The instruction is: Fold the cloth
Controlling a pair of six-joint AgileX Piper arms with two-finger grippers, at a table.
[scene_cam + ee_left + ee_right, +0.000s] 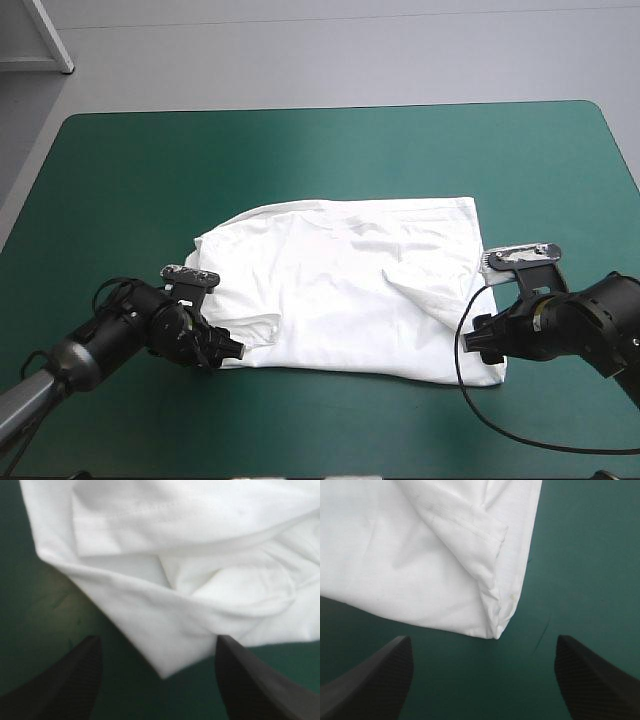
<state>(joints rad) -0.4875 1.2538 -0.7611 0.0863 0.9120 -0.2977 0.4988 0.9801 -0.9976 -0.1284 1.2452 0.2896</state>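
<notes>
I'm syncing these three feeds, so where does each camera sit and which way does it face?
High view: above and behind the robot, looking down at the table and T-shirt; both arms show, left gripper and right gripper.
Left wrist view: above the left wrist, facing a T-shirt corner between its open fingers.
Right wrist view: above the right wrist, another corner ahead of its open fingers.
Shared: T-shirt, table.

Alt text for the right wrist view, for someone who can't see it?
A corner of the white short-sleeved T-shirt lies on the teal-green table cover, just ahead of the open right gripper, whose black fingers do not touch it. A hemmed flap is folded over near that corner.
</notes>
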